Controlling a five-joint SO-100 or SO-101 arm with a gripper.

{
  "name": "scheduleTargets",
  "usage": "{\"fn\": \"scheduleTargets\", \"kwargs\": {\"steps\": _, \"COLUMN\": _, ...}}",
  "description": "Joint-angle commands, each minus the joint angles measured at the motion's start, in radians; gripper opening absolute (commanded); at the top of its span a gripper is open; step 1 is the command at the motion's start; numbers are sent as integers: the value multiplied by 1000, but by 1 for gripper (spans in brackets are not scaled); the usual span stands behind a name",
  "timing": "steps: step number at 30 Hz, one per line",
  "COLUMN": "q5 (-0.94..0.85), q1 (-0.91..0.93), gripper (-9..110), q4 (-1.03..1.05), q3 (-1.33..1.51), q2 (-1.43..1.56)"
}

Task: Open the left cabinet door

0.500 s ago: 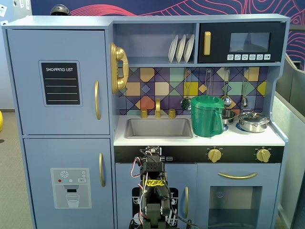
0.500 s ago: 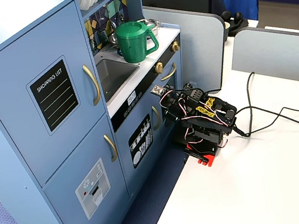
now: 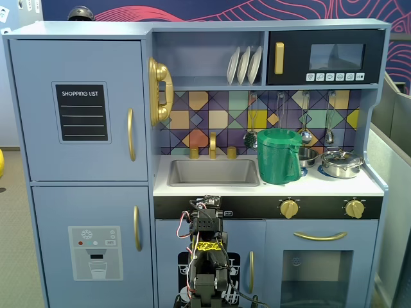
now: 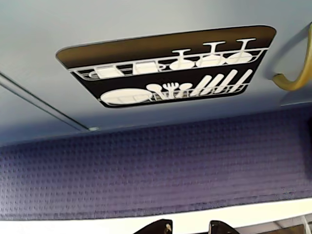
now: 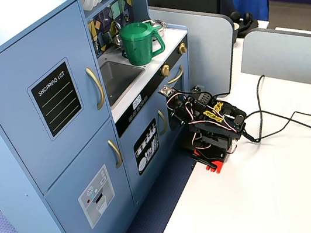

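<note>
Lighting: even, bright, diffuse overhead; shadows soft. Both fixed views sharp. Wrist view softer, slightly blurred, dim beneath the cabinet.

Light-blue left cabinet door (image 3: 80, 109) (black list panel, gold handle (image 3: 130, 134)); green jug (image 3: 279, 156); multicoloured geometric tile wall (image 3: 212, 115).

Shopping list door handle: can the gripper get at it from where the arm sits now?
Probably not directly. The gripper sits folded low, facing the dish-rack door, while the gold handle of the shopping list door is higher and off to the left in a fixed view. Nothing blocks the path.
</note>
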Motion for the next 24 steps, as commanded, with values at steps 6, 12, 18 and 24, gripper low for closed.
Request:
{"fn": "scheduleTargets", "kwargs": {"steps": 6, "q5": -11, "q1": -106, "gripper": 2, "q4": -259, "q3": -9, "q2": -8}}
{"fn": "scheduleTargets", "kwargs": {"steps": 12, "q5": 66, "q1": -245, "gripper": 1, "q4": -215, "q3": -201, "q2": -11}}
{"fn": "scheduleTargets", "kwargs": {"steps": 18, "q5": 58, "q1": -267, "gripper": 2, "q4": -210, "q3": -373, "q2": -11}}
{"fn": "scheduleTargets", "kwargs": {"steps": 24, "q5": -5, "q1": -327, "gripper": 4, "q4": -330, "q3": -552, "q2": -110}}
